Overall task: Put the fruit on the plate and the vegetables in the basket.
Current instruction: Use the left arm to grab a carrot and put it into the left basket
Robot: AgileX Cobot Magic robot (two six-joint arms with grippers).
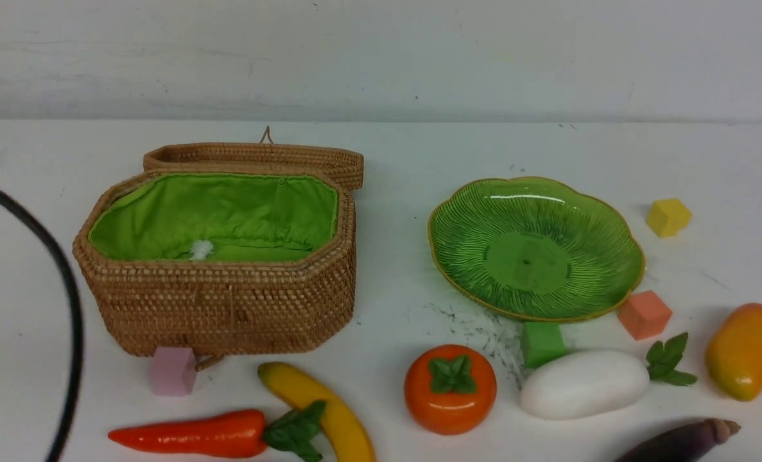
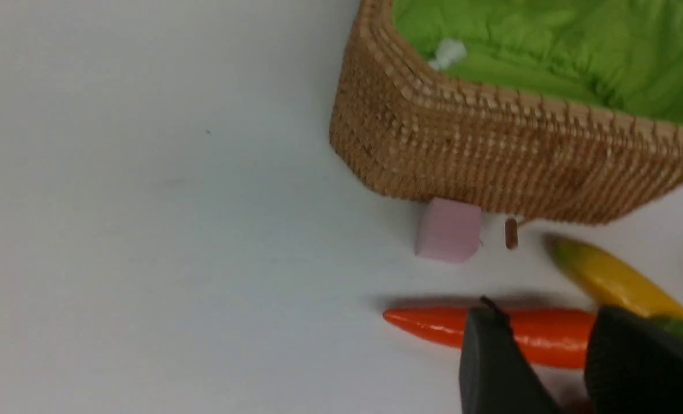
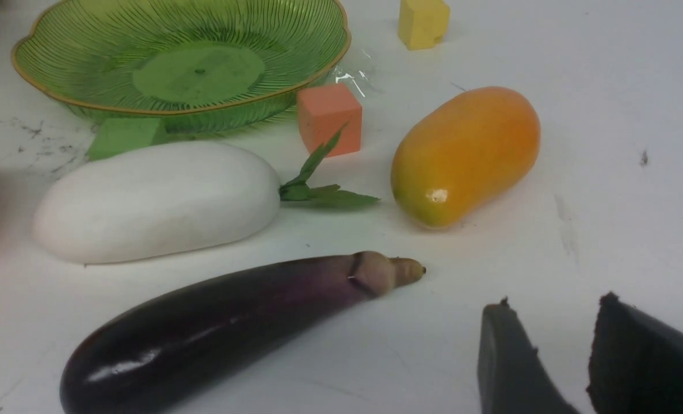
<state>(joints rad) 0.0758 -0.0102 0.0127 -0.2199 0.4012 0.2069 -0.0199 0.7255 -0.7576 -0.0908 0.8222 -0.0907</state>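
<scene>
The wicker basket (image 1: 226, 301) stands open at the left, its green lining bare. The green plate (image 1: 535, 256) at the right is empty. Along the table's front lie the red pepper (image 1: 194, 435), banana (image 1: 329, 410), persimmon (image 1: 450, 390), white radish (image 1: 583, 384), mango (image 1: 748, 350) and purple eggplant (image 1: 676, 443). Neither gripper shows in the front view. In the left wrist view my left gripper (image 2: 545, 313) is open, hovering short of the pepper (image 2: 427, 325). In the right wrist view my right gripper (image 3: 554, 302) is open over bare table, beside the eggplant's (image 3: 220, 322) stem end.
The basket lid (image 1: 259, 157) lies back behind the basket. Small cubes sit about: pink (image 1: 173, 371) at the basket's front, green (image 1: 541, 343) and salmon (image 1: 644, 314) by the plate's near edge, yellow (image 1: 668, 217) at far right. A black cable (image 1: 66, 282) arcs at the left.
</scene>
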